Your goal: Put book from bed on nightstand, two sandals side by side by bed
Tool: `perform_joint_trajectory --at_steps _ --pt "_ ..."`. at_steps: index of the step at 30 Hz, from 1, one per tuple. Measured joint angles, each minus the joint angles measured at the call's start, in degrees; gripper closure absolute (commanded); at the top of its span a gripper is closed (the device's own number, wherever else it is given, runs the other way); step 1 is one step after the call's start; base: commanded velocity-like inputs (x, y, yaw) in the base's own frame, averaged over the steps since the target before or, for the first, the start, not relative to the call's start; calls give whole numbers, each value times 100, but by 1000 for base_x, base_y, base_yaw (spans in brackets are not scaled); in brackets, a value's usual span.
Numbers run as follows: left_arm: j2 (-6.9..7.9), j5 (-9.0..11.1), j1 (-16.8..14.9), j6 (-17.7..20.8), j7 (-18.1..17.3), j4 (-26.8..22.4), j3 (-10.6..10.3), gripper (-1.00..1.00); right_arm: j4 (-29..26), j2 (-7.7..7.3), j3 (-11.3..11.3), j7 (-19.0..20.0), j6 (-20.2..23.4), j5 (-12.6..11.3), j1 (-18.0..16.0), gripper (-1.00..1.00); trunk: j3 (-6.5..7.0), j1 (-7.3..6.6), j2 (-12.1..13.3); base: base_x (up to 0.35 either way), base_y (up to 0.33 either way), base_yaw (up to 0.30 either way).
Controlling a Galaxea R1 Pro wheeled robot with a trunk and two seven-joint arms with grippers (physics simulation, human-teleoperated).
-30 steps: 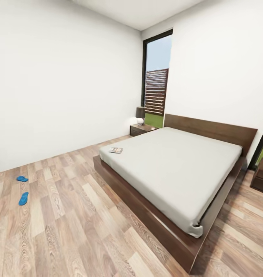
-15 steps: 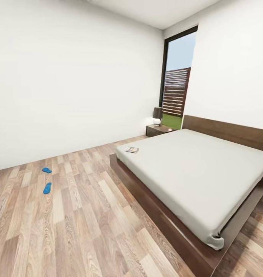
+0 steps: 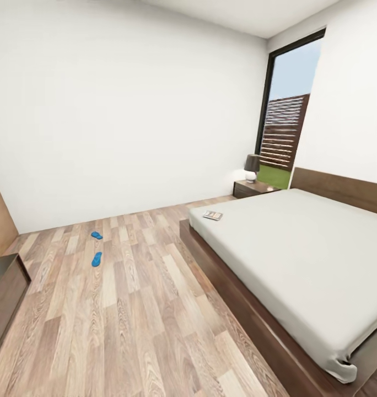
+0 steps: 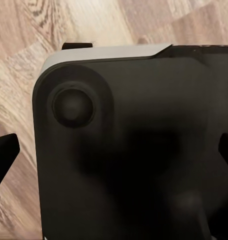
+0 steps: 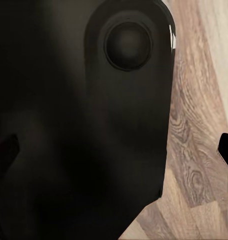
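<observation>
Pale grey and orange-banded, the book [image 3: 213,215] lies flat at the left corner of the bed's foot end, well short of the nightstand [image 3: 253,188] with its lamp [image 3: 252,167] by the headboard. The two blue sandals [image 3: 96,259] [image 3: 96,235] lie apart on the plank floor [image 3: 133,320], well clear of the bed. In each wrist view dark fingertips [image 4: 5,152] [image 5: 227,146] sit at opposite edges, so both grippers stand wide apart holding nothing, over the robot's dark body.

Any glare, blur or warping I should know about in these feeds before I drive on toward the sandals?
Head view: even daylight, no glare; wide-angle lens stretches the bed at the edges; sandals small but sharp. Both wrist views: a dark, softly blurred robot part up close, wood floor behind it.
</observation>
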Motion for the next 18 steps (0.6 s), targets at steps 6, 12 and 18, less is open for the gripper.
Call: perform_joint_trajectory --at_steps 6,12,18 --pt "0 0 0 0 0 -1 0 -100 0 0 3 0 0 0 1 -100 0 0 0 0 0 297" --pt "0 0 3 0 0 -1 0 -100 0 0 3 0 0 0 0 -100 0 0 0 0 0 297" --pt "-18 0 1 0 0 -1 -6 -100 0 0 3 0 0 0 0 -100 0 0 0 0 0 297"
